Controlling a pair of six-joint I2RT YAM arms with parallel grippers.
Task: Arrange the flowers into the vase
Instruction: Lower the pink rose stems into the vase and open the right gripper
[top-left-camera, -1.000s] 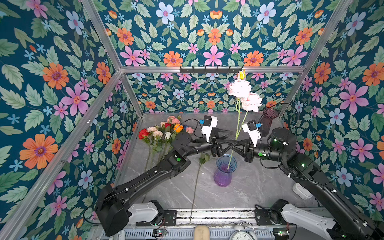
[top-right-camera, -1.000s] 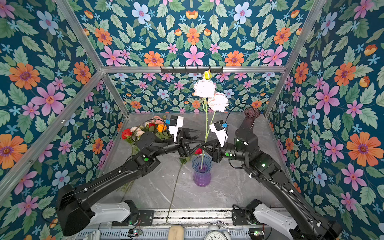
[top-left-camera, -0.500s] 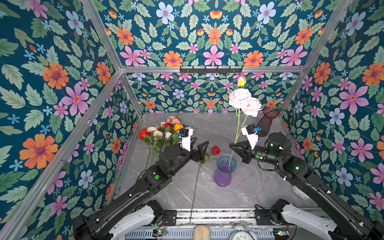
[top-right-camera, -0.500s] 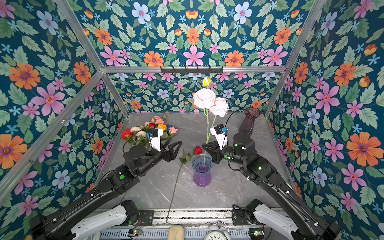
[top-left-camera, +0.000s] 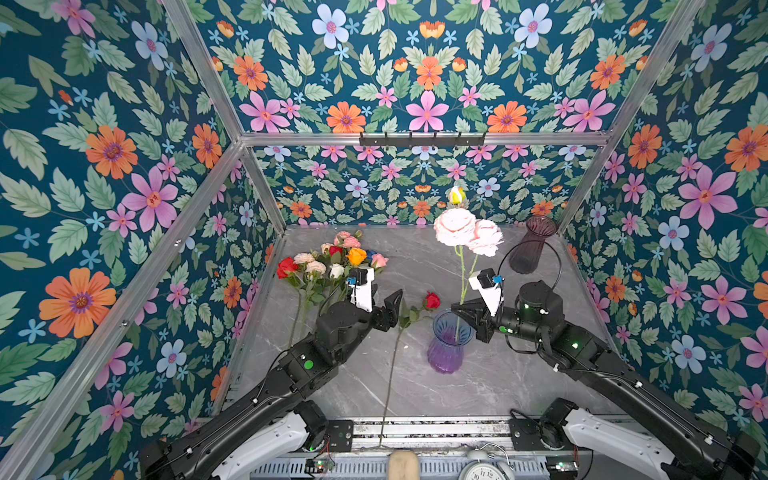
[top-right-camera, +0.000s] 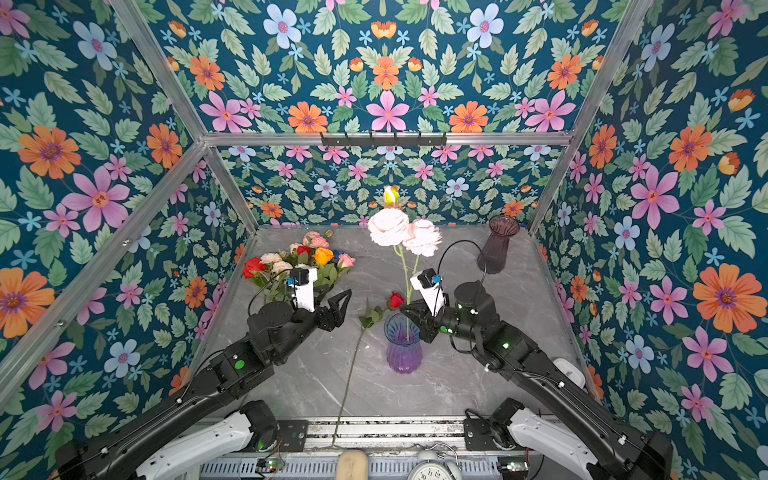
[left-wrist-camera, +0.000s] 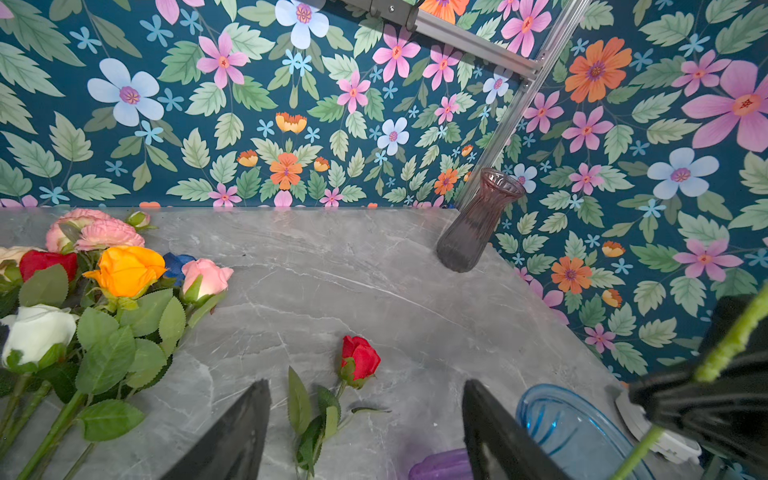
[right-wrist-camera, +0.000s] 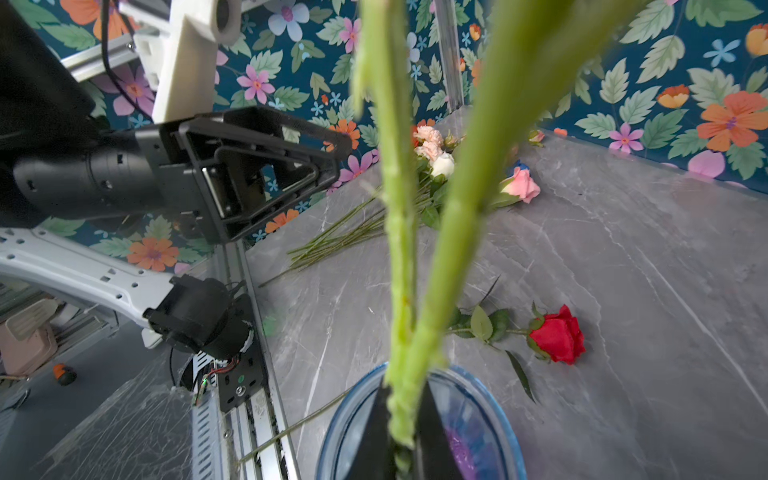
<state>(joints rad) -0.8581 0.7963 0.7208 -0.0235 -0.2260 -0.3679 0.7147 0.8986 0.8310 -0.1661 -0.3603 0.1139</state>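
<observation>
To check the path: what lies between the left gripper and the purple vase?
One red rose lies flat between the left gripper and the purple vase; both top views show it.

In a top view, the vase (top-left-camera: 446, 345) stands at the middle of the counter (top-left-camera: 490, 386), two tall flowers (top-left-camera: 455, 226) in it. A single flower (top-left-camera: 432, 300) lies just left of it. The flower bunch (top-left-camera: 332, 266) lies upper left, a second vase (top-left-camera: 532, 245) upper right.

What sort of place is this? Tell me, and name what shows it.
Most likely a robot test booth, not a home: floral wallpaper on panels held in an aluminium frame, a left arm and a right arm mounted on a rail at the front of a grey marble-look tabletop.
</observation>
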